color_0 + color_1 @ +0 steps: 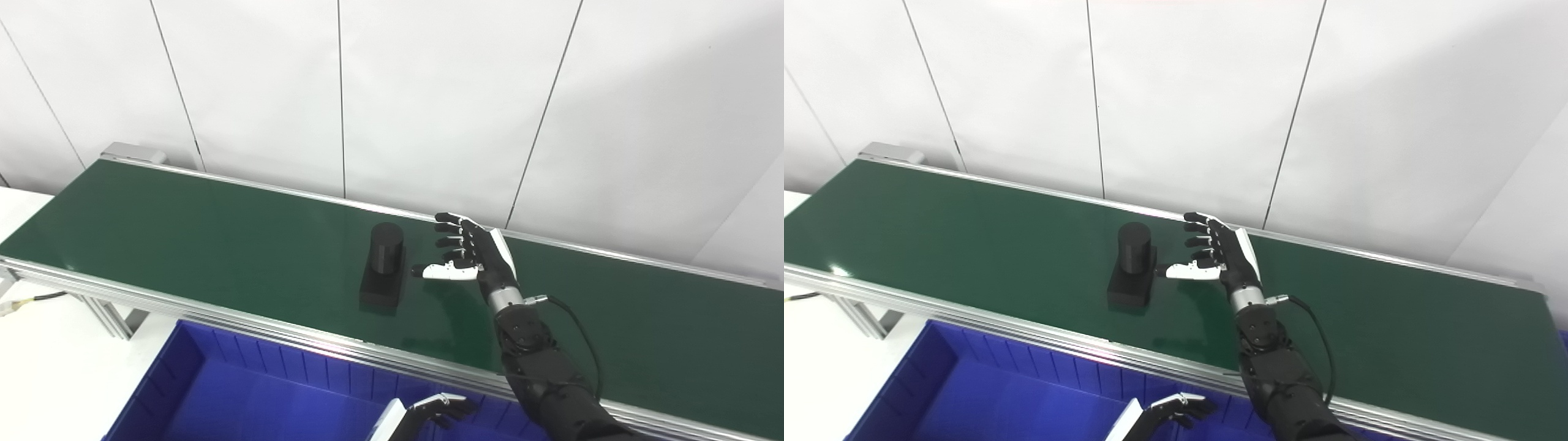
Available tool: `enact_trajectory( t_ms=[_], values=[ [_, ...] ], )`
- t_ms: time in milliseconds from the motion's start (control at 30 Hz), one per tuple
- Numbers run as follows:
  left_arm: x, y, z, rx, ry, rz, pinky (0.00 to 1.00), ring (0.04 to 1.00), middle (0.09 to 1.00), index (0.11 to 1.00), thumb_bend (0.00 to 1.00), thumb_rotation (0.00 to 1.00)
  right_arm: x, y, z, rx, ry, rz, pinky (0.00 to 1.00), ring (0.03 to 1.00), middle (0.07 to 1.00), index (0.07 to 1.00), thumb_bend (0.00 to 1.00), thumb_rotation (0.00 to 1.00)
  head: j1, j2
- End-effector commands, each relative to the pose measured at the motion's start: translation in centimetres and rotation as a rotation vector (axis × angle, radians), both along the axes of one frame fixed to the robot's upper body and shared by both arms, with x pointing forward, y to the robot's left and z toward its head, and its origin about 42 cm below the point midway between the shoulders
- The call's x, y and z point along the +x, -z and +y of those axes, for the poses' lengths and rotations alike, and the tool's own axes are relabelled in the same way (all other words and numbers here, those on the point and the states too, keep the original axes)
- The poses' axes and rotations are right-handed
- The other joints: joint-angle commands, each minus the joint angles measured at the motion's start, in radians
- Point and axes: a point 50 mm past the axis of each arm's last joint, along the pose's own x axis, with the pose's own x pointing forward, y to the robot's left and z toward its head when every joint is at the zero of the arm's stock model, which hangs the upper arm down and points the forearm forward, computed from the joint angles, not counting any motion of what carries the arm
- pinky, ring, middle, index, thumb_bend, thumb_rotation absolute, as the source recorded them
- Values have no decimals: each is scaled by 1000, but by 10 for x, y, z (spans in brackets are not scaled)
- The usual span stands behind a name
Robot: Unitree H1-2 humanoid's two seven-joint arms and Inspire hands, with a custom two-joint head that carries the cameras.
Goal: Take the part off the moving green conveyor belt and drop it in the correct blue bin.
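The right hand (474, 251) hovers over the green conveyor belt (184, 245) with its fingers spread and the pale thumb stuck out sideways, holding nothing, palm turned toward the part. Just off the thumb tip, at about nine o'clock from the hand, sits the black part (383, 263): a short upright cylinder standing on the far end of a flat rectangular base. The base's long side runs roughly across the belt, from twelve toward six o'clock, so the hand faces its long flank, not an end. A thin gap of belt shows between thumb and base; they look near but apart. By my reckoning this is the reach just ahead of the grasp, and the right hand is plainly the nearer one. The left hand (438, 409) hangs low at six o'clock, over the blue bin (202, 361) below the belt's near rail, fingers loosely curled with nothing in them that I can see.
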Motion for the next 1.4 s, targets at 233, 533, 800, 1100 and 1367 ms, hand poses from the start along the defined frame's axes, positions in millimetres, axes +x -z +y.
enact_trajectory(
  t_ms=[233,533,800,1100,1367],
  values=[
    [3,-13,-7,-50,-5,-57,644,714,742,726,986,64,11,-30,17,12,-24,-110,594,672,760,774,1000,137,2,4],
    [0,-14,-6,-49,-1,-61,647,716,744,730,980,72,8,-24,17,11,-21,-94,582,666,760,774,1000,144,0,8],
    [-2,-14,-4,-52,0,-58,654,720,749,731,975,81,8,-20,9,-15,-17,-92,586,686,776,780,982,128,-4,13],
    [-4,-15,-2,-49,3,-61,651,721,752,736,969,91,9,-15,0,-22,-1,-65,582,685,792,777,969,126,-6,17],
    [-5,-15,-1,-53,4,-60,650,719,749,737,971,81,8,-10,-6,-46,42,-66,582,669,757,756,950,108,-9,22]
  ],
)
